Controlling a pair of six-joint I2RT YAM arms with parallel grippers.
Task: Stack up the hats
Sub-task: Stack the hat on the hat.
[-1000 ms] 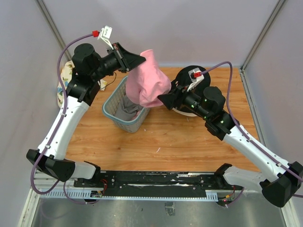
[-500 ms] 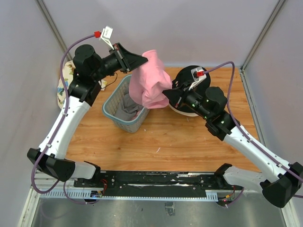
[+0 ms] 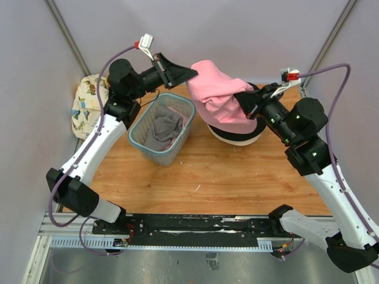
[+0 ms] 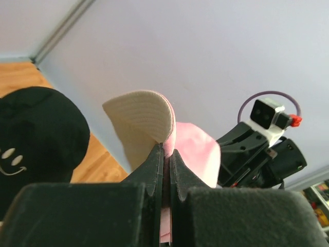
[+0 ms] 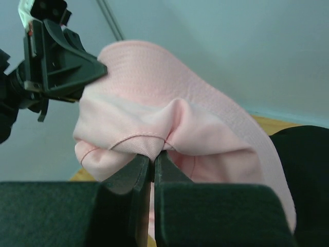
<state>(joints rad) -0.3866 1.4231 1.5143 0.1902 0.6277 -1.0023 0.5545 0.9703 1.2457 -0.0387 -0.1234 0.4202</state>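
Soft pink fabric bucket hat [image 3: 219,97]: your L jaws, R jaws both pinched shut on it, over black fabric hat [image 3: 237,135]; crumpled grey fabric hat [image 3: 163,127] was unstacked.

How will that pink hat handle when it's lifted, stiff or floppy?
Probably floppy: the pink hat sags and bunches between the left end effector and right end effector. Likely light, since thin pinches hold it. Its brim seems slightly stiffer.
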